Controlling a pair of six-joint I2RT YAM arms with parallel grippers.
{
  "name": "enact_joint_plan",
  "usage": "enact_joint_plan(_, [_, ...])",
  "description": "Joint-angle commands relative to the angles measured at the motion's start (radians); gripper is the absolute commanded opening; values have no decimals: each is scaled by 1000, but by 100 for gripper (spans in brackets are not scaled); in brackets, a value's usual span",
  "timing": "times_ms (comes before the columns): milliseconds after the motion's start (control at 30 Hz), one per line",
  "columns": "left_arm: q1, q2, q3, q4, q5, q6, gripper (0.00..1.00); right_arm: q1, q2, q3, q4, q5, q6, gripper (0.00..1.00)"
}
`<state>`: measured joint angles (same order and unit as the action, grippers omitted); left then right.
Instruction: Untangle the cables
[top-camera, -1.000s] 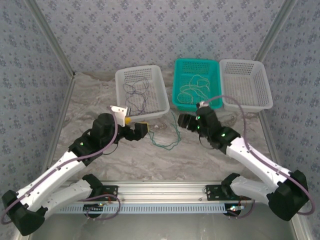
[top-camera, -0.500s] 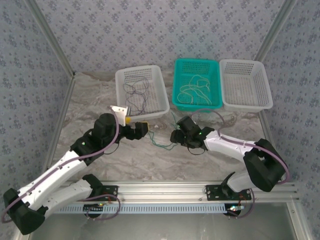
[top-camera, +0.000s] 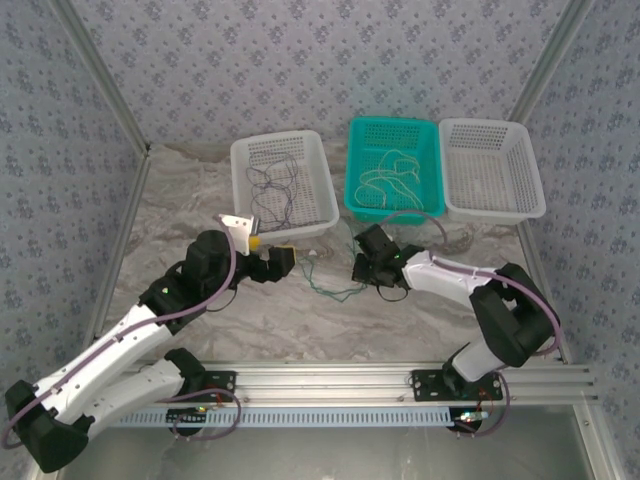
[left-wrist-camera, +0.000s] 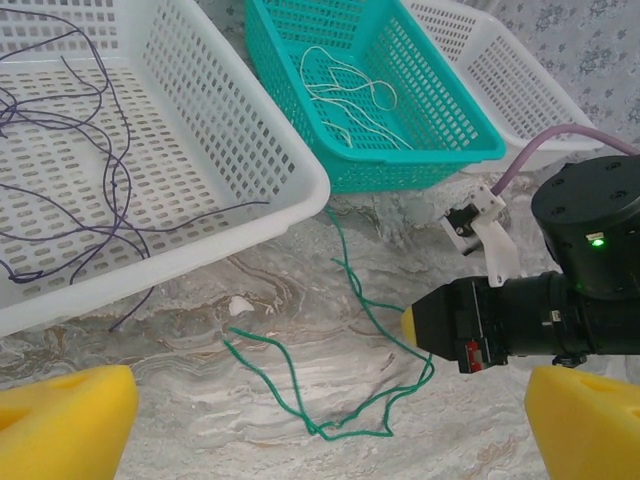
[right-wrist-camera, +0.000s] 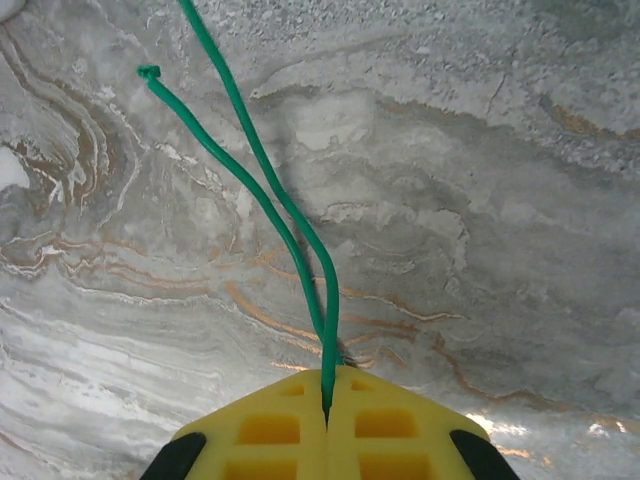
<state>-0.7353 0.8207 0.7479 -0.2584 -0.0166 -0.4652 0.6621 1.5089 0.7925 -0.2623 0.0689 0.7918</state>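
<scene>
My right fingers (right-wrist-camera: 262, 428) have just closed, clamping the green cable (right-wrist-camera: 268, 200) on the bench (right-wrist-camera: 480, 200); my left fingers (left-wrist-camera: 62, 420) wait apart. I can now pull it free.

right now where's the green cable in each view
top external: green cable lies at centre, just left of the right gripper.
left wrist: lower centre, looping from the left over to the gripper's yellow tip.
right wrist: two strands run from top left down into the gripper at bottom centre.
shared landmark: the right gripper, shut on the cable.
</scene>
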Motion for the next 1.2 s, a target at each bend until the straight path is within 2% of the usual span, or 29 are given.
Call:
enact_joint_plan(0, [-6, 3, 4, 26, -10, -28, 99, 19, -96, -8, -24, 53, -29, 0])
enact_joint_plan(200, [-6, 68, 27, 50, 31, -116, 99, 80, -364, -137, 120, 115, -147, 0])
enact_joint_plan(433, [-7, 180, 40, 153, 95, -221, 98, 82, -536, -162, 230, -12, -255, 0])
enact_joint_plan(567, [-7, 205, 24, 206, 106, -234, 98, 81, -584, -149, 260, -87, -296, 0])
enact_joint_plan(667, [-6, 205, 12, 211, 96, -233, 98, 81, -611, -139, 284, -193, -359, 0])
enact_joint_plan(867, [3, 204, 31, 78, -22, -339, 98, 82, -660, -132, 330, -334, -452, 0])
enact_joint_plan(1000, [18, 209, 5, 137, 38, -410, 98, 81, -668, -105, 323, -415, -499, 0])
enact_joint_plan(1167, [24, 277, -24, 257, 142, -559, 97, 83, -664, -84, 335, -453, -498, 0])
